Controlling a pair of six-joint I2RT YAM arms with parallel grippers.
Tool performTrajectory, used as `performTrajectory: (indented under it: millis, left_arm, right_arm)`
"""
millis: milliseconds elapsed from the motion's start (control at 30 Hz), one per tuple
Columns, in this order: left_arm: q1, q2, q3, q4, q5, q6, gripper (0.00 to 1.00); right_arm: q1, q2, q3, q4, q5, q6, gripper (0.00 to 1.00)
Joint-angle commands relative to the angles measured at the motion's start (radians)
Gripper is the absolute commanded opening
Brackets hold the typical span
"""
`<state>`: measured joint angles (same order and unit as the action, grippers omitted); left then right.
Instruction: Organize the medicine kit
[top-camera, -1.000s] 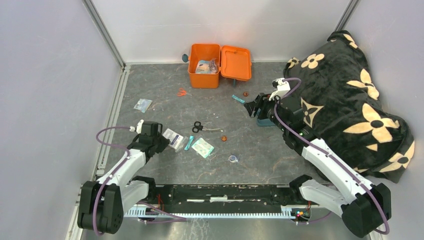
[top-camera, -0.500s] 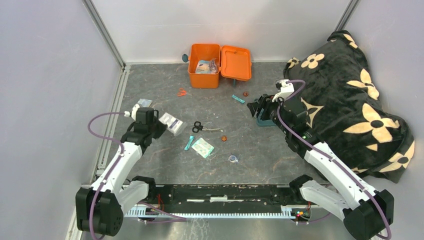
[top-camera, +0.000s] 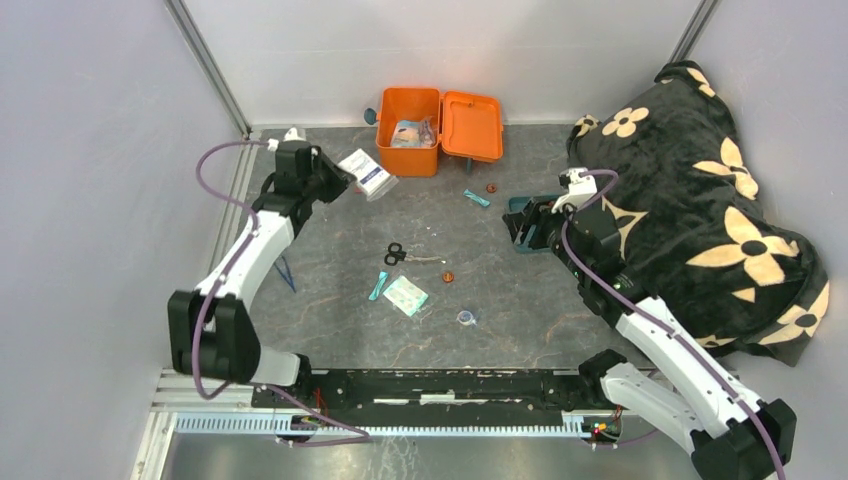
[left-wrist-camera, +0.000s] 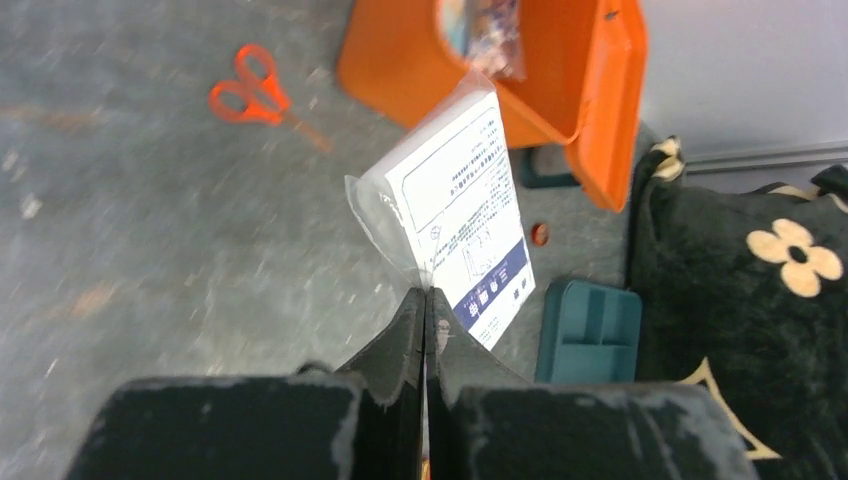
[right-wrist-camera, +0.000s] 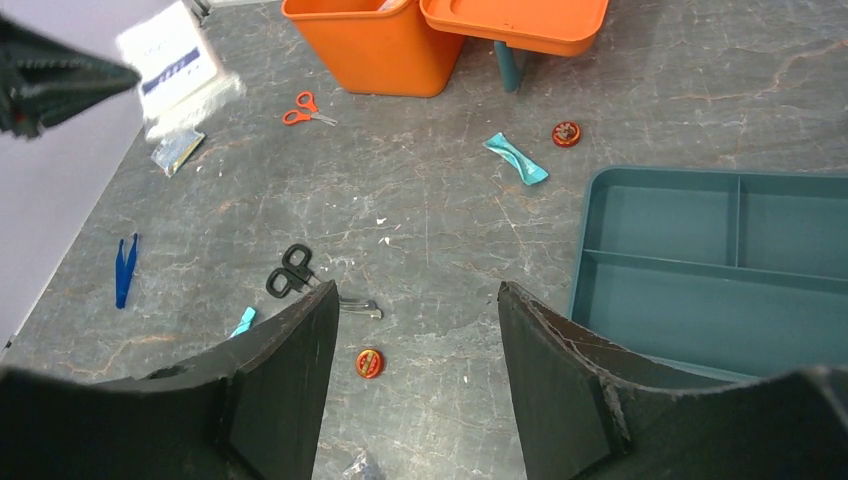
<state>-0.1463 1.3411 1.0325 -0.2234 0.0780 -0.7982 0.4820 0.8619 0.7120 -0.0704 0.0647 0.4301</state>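
Note:
The medicine kit (top-camera: 408, 140) is an orange box at the back of the table, its lid (top-camera: 472, 126) hinged open to the right and some packets inside. My left gripper (top-camera: 345, 181) hovers just left of the kit, shut on the clear wrapper edge of a white packet with blue print (top-camera: 366, 172). In the left wrist view the packet (left-wrist-camera: 462, 205) hangs from the gripper (left-wrist-camera: 425, 293) in front of the kit (left-wrist-camera: 395, 70). My right gripper (right-wrist-camera: 418, 300) stands open and empty over the table, beside the teal tray (right-wrist-camera: 700, 250).
Loose on the table lie orange scissors (right-wrist-camera: 308, 110), black scissors (top-camera: 397, 254), blue tweezers (top-camera: 286, 270), a teal sachet (top-camera: 477, 198), two red round tins (top-camera: 491, 187) (top-camera: 447, 276) and a flat packet (top-camera: 406, 295). A black flowered blanket (top-camera: 690, 200) fills the right side.
My left gripper closed on the white packet, lifted it and swung it from the near left up to beside the kit. The right arm shifted slightly right and stayed open.

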Motion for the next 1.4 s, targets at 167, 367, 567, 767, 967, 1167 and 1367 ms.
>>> performTrajectory:
  millis: [167, 367, 567, 767, 967, 1167, 1367]
  left_arm:
    - [-0.003, 0.403, 0.405, 0.246, 0.202, 0.068, 0.02]
    - [-0.004, 0.655, 0.681, 0.283, 0.294, 0.043, 0.02]
    - [-0.007, 0.857, 0.954, 0.254, 0.329, 0.033, 0.02]
    - [-0.021, 0.896, 1.050, 0.157, 0.288, 0.069, 0.35]
    - [-0.027, 0.750, 0.920, 0.140, 0.248, 0.110, 0.44]
    - [-0.027, 0.464, 0.607, 0.073, 0.080, 0.089, 0.43]
    - [-0.032, 0.127, 0.194, 0.042, -0.044, 0.078, 0.43]
  right_arm:
    - [0.002, -0.072, -0.025, -0.040, 0.035, -0.014, 0.67]
    - [0.001, -0.100, -0.030, -0.075, 0.046, -0.014, 0.67]
    - [0.001, -0.128, -0.034, -0.104, 0.065, -0.015, 0.67]
    - [0.001, -0.139, -0.032, -0.124, 0.079, -0.018, 0.67]
    - [0.001, -0.140, -0.037, -0.122, 0.086, -0.020, 0.68]
    - [0.000, -0.114, -0.028, -0.114, 0.064, -0.083, 0.70]
    - [0.001, -0.077, -0.014, -0.114, -0.005, -0.152, 0.74]
